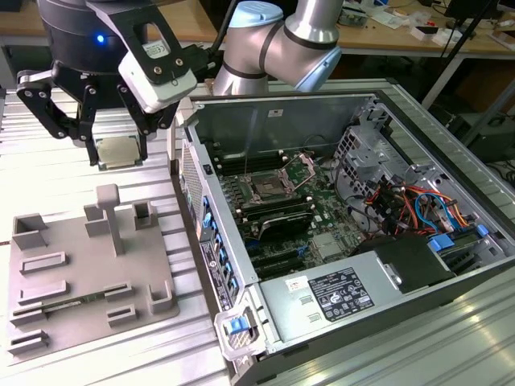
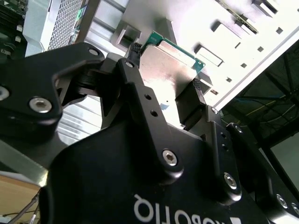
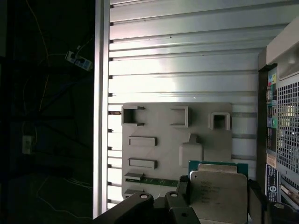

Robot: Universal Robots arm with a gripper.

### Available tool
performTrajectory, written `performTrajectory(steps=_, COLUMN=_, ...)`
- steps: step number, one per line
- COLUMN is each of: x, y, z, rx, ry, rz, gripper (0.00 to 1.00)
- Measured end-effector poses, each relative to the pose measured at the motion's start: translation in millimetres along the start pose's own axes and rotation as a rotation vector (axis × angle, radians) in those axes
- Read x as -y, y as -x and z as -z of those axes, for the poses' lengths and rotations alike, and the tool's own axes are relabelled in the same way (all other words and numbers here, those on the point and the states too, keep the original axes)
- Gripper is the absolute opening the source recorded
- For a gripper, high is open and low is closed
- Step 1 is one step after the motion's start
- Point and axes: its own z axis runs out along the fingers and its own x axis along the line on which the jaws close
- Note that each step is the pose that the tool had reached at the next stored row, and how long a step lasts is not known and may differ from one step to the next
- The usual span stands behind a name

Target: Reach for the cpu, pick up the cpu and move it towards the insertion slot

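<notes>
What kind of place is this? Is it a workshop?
Probably a robotics lab or workshop: a robot arm whose gripper holds the cpu over a metal table, an opened computer case beside it, and cluttered workbenches behind.

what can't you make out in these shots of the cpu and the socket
1. Underside of the cpu: faces away in both wrist views.
2. Its side edges: covered by the gripper, second wrist view.
3. Pins of the socket: too small, exterior view.
4. Part of the gray plate: behind the cpu, first wrist view.
</notes>
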Motion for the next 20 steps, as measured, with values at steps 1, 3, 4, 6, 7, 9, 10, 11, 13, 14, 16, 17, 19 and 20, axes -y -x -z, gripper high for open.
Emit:
performTrajectory(steps=1, x=0.0, y=0.6, z=0.0, rx=0.0002, ry=0.0000, rz=0.000, gripper=0.55)
performTrajectory(steps=3, x=0.1, y=2.3, z=0.0, rx=0.0008, ry=0.0000, rz=0.000, gripper=0.55)
performTrajectory(steps=4, x=0.1, y=2.8, z=0.0, rx=0.0015, ry=-0.0001, rz=0.000, gripper=0.55)
performTrajectory(steps=6, x=0.1, y=4.0, z=-0.1, rx=0.0024, ry=0.0000, rz=0.000, gripper=0.55)
performTrajectory(steps=7, x=0.1, y=4.5, z=-0.1, rx=0.0027, ry=0.0000, rz=0.000, gripper=0.55)
performTrajectory(steps=9, x=0.2, y=5.4, z=-0.1, rx=0.0034, ry=-0.0001, rz=0.000, gripper=0.55)
performTrajectory(steps=10, x=0.2, y=6.2, z=-0.1, rx=0.0042, ry=-0.0001, rz=0.000, gripper=0.55)
performTrajectory(steps=11, x=0.2, y=6.7, z=-0.1, rx=0.0045, ry=-0.0002, rz=0.000, gripper=0.55)
performTrajectory(steps=13, x=0.2, y=7.6, z=-0.1, rx=0.0056, ry=-0.0003, rz=0.000, gripper=0.55)
performTrajectory(steps=14, x=0.2, y=7.9, z=-0.1, rx=0.0062, ry=-0.0004, rz=0.000, gripper=0.55)
performTrajectory(steps=16, x=0.2, y=8.7, z=-0.1, rx=0.0072, ry=-0.0003, rz=0.000, gripper=0.55)
performTrajectory(steps=17, x=0.3, y=9.1, z=-0.2, rx=0.0077, ry=-0.0003, rz=0.000, gripper=0.55)
performTrajectory(steps=19, x=0.3, y=9.9, z=-0.3, rx=0.0086, ry=-0.0003, rz=0.000, gripper=0.55)
performTrajectory(steps=20, x=0.3, y=10.5, z=-0.3, rx=0.0089, ry=-0.0003, rz=0.000, gripper=0.55)
